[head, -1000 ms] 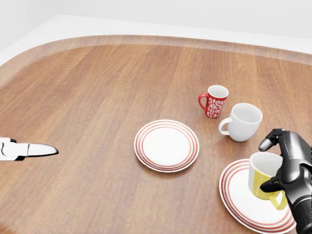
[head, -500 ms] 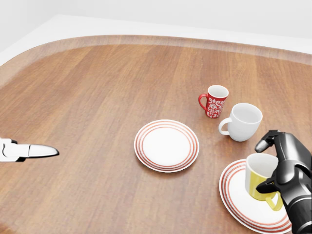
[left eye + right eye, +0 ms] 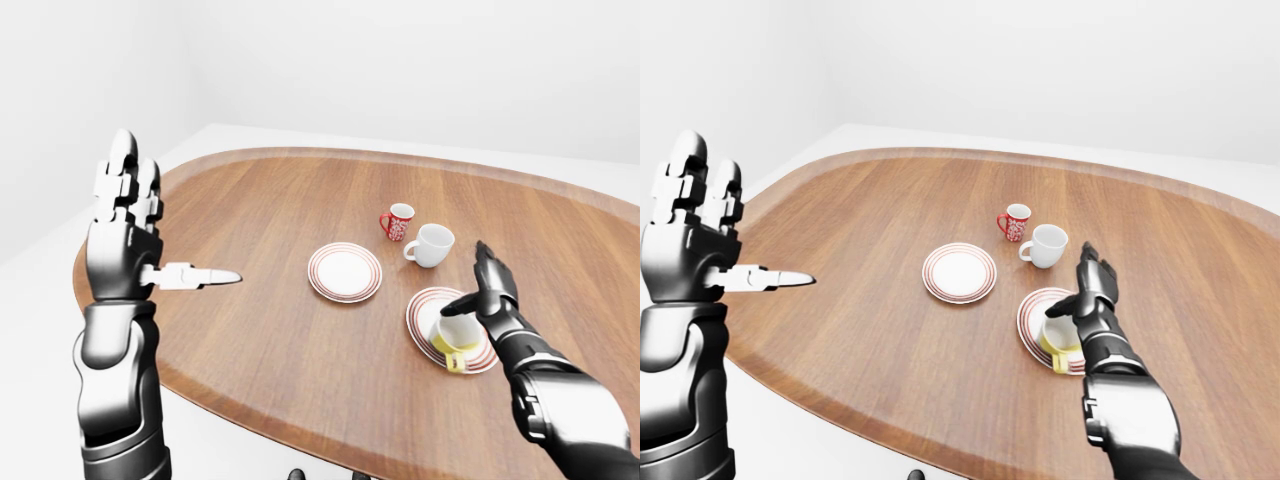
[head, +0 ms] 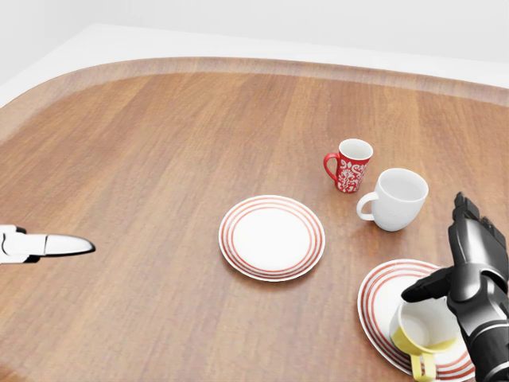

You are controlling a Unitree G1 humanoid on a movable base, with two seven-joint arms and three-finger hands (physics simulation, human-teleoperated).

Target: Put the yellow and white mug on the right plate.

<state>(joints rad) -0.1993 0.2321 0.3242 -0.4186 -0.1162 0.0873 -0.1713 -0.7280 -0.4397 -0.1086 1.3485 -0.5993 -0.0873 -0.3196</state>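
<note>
A wooden surface (image 4: 159, 159) with a rounded edge is seen from above by the robot's head cameras. The right hand (image 4: 469, 267) is held with its fingers spread apart, nothing gripped, at the lower right of the head view. Just below and to the left of that hand, the yellow and white mug (image 4: 420, 334) is found resting on the right plate (image 4: 378, 314), a white plate ringed in red; the mug's handle points toward the bottom edge of the view, and one dark finger reaches over its rim. Just above the hand, a plain white mug (image 4: 398, 199) is placed, with a red patterned mug (image 4: 350, 165) beyond it. Further left of the hand, a second red-ringed plate (image 4: 272, 237) is set. The left hand (image 3: 125, 235) is raised well apart at the far left, fingers extended upward and open.
</note>
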